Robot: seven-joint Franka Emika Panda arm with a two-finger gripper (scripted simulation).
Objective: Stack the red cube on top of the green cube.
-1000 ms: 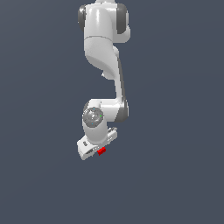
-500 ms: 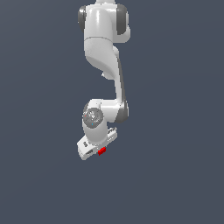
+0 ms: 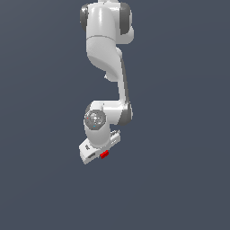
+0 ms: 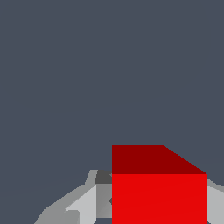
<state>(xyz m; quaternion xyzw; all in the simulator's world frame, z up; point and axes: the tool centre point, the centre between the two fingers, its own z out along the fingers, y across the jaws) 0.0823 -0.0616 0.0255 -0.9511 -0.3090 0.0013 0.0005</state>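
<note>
The gripper point(image 3: 99, 152) is closed on the red cube point(image 3: 104, 154); in the wrist view the red cube point(image 4: 159, 188) fills the space between the grey fingers point(image 4: 83, 205), so the grasp looks made and the carry is the step in hand. The cube is held in the air by the hand, above the plain dark worktop point(image 3: 179, 134). The green cube shows in neither view, so its place cannot be told. The next move calls for bringing the red cube squarely over it before lowering and letting go. No brand, label or writing is readable anywhere.
</note>
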